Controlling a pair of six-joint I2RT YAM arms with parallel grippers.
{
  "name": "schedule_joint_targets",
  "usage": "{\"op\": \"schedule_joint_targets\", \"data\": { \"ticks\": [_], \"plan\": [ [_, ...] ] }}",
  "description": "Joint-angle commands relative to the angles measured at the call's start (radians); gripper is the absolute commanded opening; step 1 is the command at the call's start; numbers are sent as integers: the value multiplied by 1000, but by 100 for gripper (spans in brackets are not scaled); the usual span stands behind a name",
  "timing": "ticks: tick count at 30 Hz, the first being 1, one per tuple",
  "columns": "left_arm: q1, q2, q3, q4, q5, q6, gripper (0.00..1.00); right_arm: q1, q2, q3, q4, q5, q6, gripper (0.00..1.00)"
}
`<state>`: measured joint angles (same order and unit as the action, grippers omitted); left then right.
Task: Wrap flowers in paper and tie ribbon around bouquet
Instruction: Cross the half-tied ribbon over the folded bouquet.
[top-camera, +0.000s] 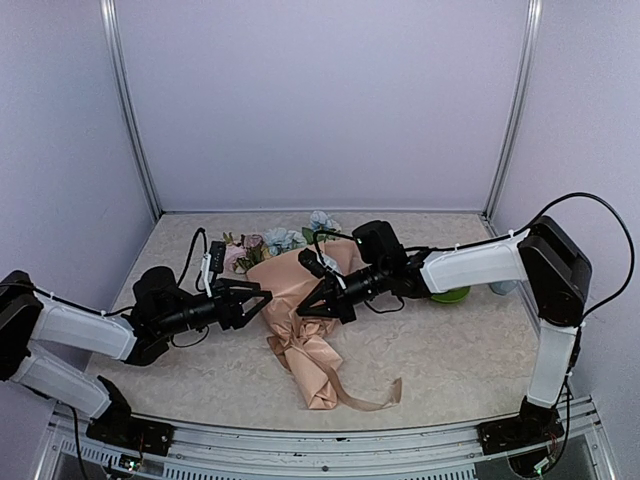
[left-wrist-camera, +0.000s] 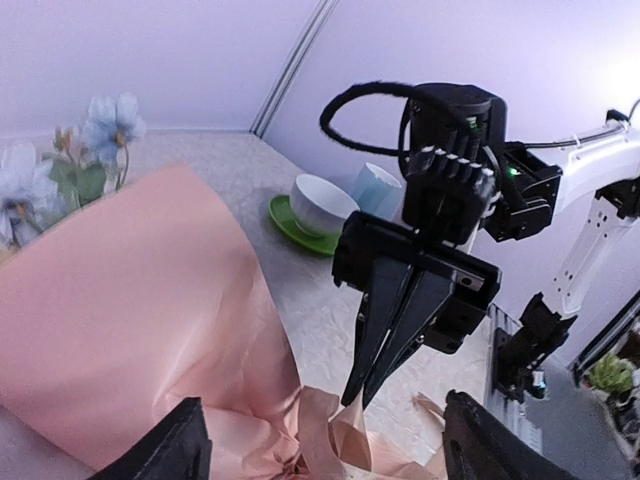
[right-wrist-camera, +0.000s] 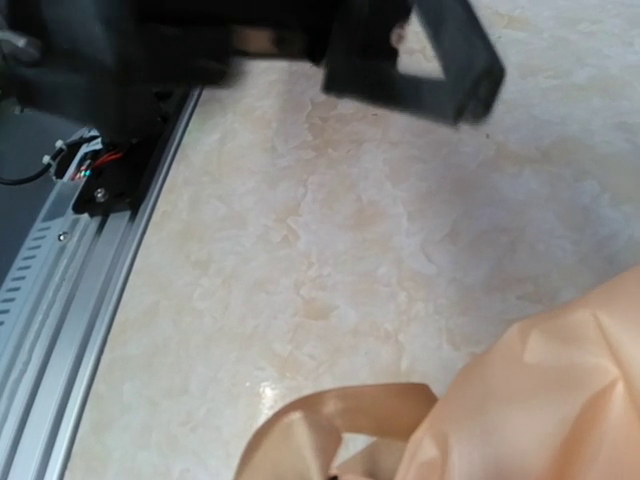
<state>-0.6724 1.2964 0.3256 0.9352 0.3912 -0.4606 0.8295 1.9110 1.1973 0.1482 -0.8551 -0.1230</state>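
Note:
The bouquet (top-camera: 292, 300) lies in the middle of the table, its peach paper (left-wrist-camera: 130, 320) wrapped as a cone. The flowers (top-camera: 270, 240) show blue, pink and white above its far rim; blue blooms (left-wrist-camera: 108, 122) appear in the left wrist view. The beige ribbon (top-camera: 300, 348) is bunched round the narrow waist, and one tail (top-camera: 385, 398) trails to the front right. My right gripper (left-wrist-camera: 355, 395) is shut on a strip of ribbon lifted off the waist. My left gripper (top-camera: 262, 303) stands open just left of the cone; its fingers (left-wrist-camera: 170, 450) are above and to the left of the ribbon knot. The right wrist view shows a ribbon loop (right-wrist-camera: 340, 420).
A white cup (left-wrist-camera: 322, 203) on a green saucer (left-wrist-camera: 290, 222) and a pale blue cup (left-wrist-camera: 378, 190) stand behind the right arm. The metal rail (right-wrist-camera: 60, 270) runs along the table's near edge. Purple walls enclose the back and sides.

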Motion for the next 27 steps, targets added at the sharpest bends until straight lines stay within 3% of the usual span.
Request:
{"op": "schedule_joint_targets", "data": {
  "ticks": [1,4,6,10,18,22,27],
  "plan": [
    [-18,31,23,32,106,34,75,9,-39,-9,15,18,-18,0],
    [-129,8,53,-165,-25,272,77,13,-36,-10,15,36,-10,0],
    [-165,12,86,-254,-87,345,74,21,-41,-16,13,59,-17,0],
    [-123,12,94,-278,-59,353,60,33,-60,-28,5,87,-21,0],
    [-143,82,171,-369,-43,434,56,39,-86,-24,2,66,-28,0],
    [-151,90,171,-321,-18,448,53,41,-90,-16,-24,71,-55,0],
    [-153,119,208,-380,-32,469,28,44,-99,-28,-15,70,-58,0]
  ]
}}
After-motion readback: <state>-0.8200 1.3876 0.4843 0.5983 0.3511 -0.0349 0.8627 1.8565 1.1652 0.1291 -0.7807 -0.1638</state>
